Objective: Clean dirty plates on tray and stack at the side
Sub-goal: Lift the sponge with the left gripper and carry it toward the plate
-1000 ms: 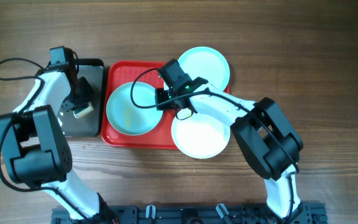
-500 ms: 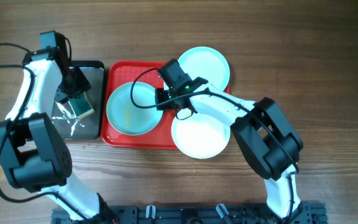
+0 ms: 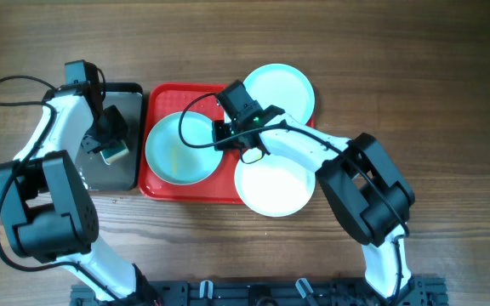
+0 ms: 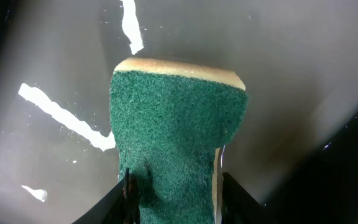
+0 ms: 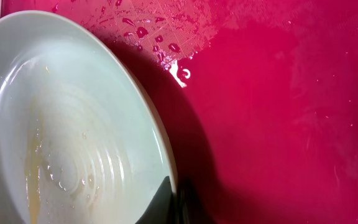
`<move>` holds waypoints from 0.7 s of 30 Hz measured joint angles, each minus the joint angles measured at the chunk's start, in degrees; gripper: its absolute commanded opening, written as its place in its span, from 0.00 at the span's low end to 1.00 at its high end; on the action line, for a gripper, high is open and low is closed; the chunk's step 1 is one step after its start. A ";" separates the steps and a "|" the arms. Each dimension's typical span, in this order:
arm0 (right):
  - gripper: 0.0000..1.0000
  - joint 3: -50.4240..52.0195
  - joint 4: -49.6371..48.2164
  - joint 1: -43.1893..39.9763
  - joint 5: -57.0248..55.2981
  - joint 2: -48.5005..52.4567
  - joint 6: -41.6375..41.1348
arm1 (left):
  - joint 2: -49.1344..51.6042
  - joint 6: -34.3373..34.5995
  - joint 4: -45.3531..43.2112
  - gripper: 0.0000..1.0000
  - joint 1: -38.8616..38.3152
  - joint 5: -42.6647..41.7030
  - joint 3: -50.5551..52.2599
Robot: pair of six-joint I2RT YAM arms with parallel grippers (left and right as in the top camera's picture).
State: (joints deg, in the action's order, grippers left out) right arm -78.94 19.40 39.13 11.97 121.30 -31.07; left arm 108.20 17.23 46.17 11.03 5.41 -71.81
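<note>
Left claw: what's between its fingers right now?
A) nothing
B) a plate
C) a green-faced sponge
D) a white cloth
C: the left wrist view shows the left claw open around a sponge with a green scrub face and a yellow edge, lying on the black tray.

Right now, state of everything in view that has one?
sponge: between left gripper's open fingers, on black tray
dirty plate: on red tray, wet, yellow smear, rim in right gripper
far plate: looks clean, ungripped
near plate: looks clean, ungripped
red tray: wet
black tray: white streaks
</note>
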 measured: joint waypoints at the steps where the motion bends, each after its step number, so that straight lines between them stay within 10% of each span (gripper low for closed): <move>1: 0.04 0.00 0.00 0.00 0.02 0.00 0.00 | 0.00 0.00 -0.09 0.37 0.04 -0.04 0.04; 21: 0.04 0.00 -0.02 0.00 0.00 0.00 0.00 | 0.00 -0.02 -2.64 0.27 3.98 -4.31 0.50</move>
State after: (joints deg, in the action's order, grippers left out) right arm -78.94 19.38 39.13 11.97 121.30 -31.07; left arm 108.20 17.21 43.53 15.00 1.10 -71.31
